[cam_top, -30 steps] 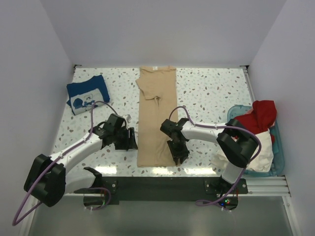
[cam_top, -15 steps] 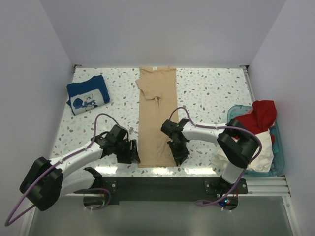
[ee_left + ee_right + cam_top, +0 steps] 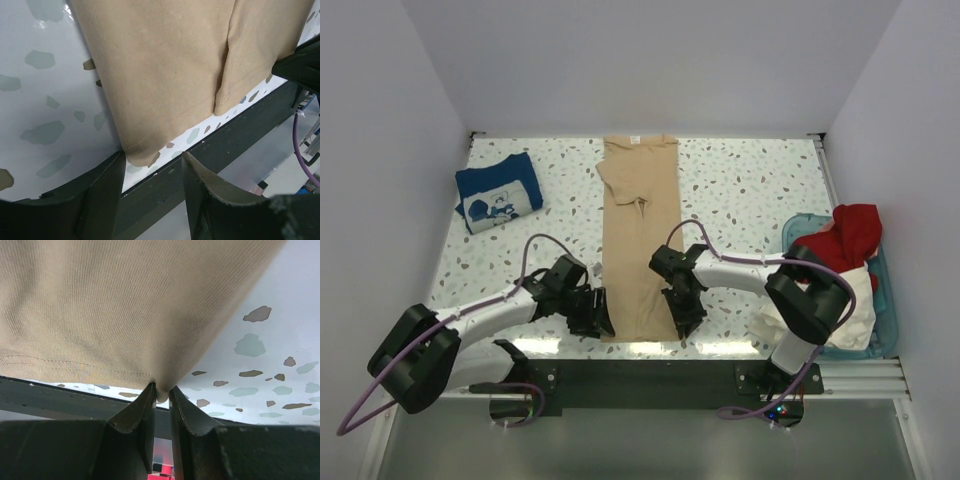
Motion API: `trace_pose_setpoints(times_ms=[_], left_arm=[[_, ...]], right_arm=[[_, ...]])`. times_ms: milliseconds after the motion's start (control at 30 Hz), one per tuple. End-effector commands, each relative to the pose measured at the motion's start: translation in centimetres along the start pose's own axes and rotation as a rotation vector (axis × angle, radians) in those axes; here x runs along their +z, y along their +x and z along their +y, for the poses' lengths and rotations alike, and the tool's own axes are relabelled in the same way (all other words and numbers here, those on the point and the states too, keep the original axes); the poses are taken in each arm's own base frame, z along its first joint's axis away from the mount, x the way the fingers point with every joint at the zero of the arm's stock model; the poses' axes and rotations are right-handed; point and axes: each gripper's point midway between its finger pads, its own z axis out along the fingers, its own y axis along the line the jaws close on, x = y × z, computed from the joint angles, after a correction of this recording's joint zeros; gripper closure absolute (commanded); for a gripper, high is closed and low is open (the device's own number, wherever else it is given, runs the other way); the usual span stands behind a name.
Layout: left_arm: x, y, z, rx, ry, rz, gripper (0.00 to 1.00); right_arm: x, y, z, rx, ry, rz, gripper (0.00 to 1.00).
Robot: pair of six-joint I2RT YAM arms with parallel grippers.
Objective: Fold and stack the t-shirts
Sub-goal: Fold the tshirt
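The tan-beige t-shirt (image 3: 639,230) lies as a long narrow strip down the middle of the table, sides folded in. My right gripper (image 3: 686,326) is shut on its near right hem corner (image 3: 161,390). My left gripper (image 3: 599,322) is open at the near left hem corner (image 3: 142,152), which lies between its fingers (image 3: 107,185) at the table's front edge. The navy blue t-shirt (image 3: 498,192) with a white print lies folded at the far left. Red (image 3: 850,232) and cream-white (image 3: 850,310) shirts sit in the basket at right.
A teal plastic basket (image 3: 889,305) stands at the right edge of the table. A black rail (image 3: 650,375) runs along the near edge, just below both grippers. White walls close in the back and sides.
My left gripper has moved right and nearer, from beside the shirt's left edge to its near left corner. My right gripper has stayed at the near right corner.
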Motion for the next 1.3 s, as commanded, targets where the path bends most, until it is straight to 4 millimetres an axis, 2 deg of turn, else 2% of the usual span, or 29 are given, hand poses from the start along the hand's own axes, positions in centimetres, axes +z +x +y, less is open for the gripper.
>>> trace_pose_setpoints(times_ms=[0,167,367,467,667,967,1133,1233,1267], left_arm=[[1.0,2.1,2.8,-0.026,-0.099,0.06,0.46],[1.1,2.8,3.6,-0.027,-0.161,0.068,0.57],[1.1,3.1,4.1,-0.023,-0.207,0.066,0.79],[1.1,3.1,4.3,-0.024,-0.224,0.063,0.85],[1.0,3.2,4.6,-0.02,-0.246,0.06,0.87],[0.9,3.1,4.4,-0.013,-0.247,0.052,0.88],[0.9,3.0,4.2,-0.008,-0.239,0.051,0.87],[0.6,2.8,3.2,0.005,-0.201,0.041,0.83],[0.4,2.6,2.7,0.014,-0.182,0.03,0.72]], right_arm=[[0.0,0.2,-0.3,0.013,0.004,-0.013,0.8],[-0.1,0.5,-0.5,0.015,0.006,-0.013,0.8],[-0.1,0.9,-0.8,0.023,0.013,-0.005,0.8],[-0.3,1.2,-1.2,0.033,0.023,-0.006,0.79],[-0.6,1.8,-2.3,0.044,0.061,0.003,0.71],[-0.9,2.4,-4.2,0.07,0.106,0.006,0.67],[-1.3,2.4,-4.5,0.086,0.093,0.0,0.66],[-1.9,2.2,-4.1,0.074,0.071,-0.01,0.66],[-2.2,2.2,-3.8,0.072,0.056,-0.01,0.65]])
